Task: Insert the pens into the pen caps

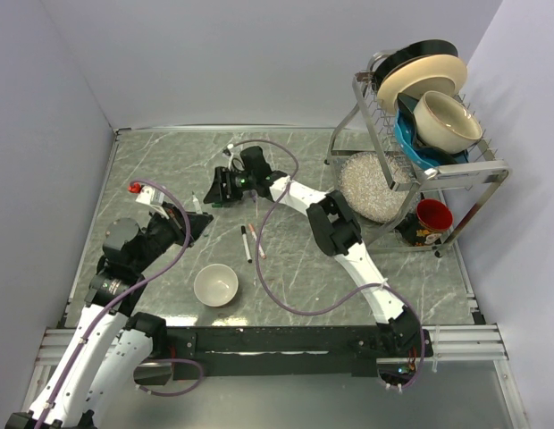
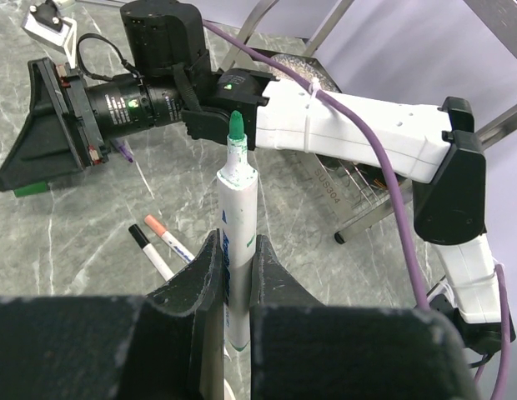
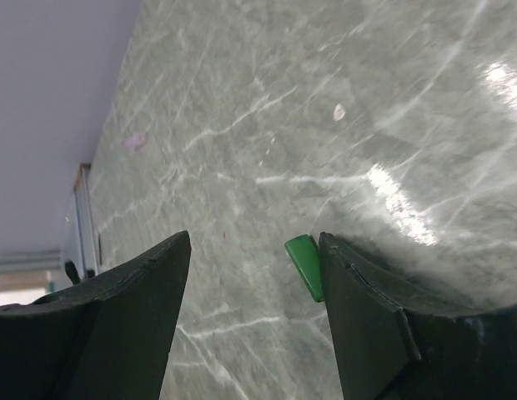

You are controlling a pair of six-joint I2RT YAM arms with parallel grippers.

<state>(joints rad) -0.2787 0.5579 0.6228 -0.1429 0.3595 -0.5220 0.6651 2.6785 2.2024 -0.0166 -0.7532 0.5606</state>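
Altogether three pens (image 1: 246, 243): left claw (image 2: 236, 243) grips one

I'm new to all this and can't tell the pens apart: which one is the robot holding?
Find the grey marbled table, then the left gripper over its left side. The pen clamped between its black fingers is the one: it has a green tip, while its neighbours lying flat on the table are a black-tipped pen and an orange-red-tipped pen.
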